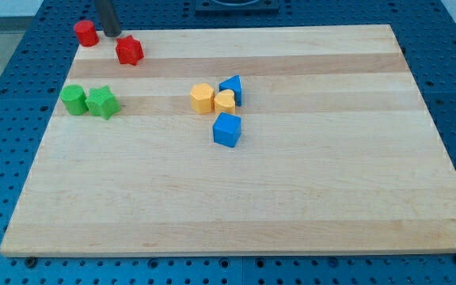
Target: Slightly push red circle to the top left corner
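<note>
The red circle [86, 33] stands at the board's top left corner, right by the edge. My tip [112, 34] is just to the right of it, with a small gap between them. A red star [130, 51] lies a little below and to the right of my tip. The dark rod rises out of the view's top.
A green circle [74, 100] and a green star [102, 103] sit side by side at the left. Near the middle are a yellow hexagon [203, 98], a yellow heart [225, 101], a blue triangle [232, 88] and a blue cube [227, 130]. The wooden board [291, 190] lies on a blue perforated table.
</note>
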Available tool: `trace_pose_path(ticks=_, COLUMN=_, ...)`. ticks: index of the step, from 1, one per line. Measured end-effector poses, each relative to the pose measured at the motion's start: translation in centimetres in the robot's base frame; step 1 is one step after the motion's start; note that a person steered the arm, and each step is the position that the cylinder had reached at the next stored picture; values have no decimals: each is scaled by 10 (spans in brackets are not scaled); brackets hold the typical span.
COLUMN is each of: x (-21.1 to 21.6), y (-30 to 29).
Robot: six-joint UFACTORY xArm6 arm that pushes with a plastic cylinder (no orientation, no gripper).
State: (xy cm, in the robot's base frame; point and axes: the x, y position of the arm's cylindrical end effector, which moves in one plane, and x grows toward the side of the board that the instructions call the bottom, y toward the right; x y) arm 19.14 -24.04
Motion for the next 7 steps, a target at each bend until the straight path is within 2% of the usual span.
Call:
trace_pose_path(ticks=5, x=0, y=2)
trace_pose_path(ticks=7, x=0, y=-14)
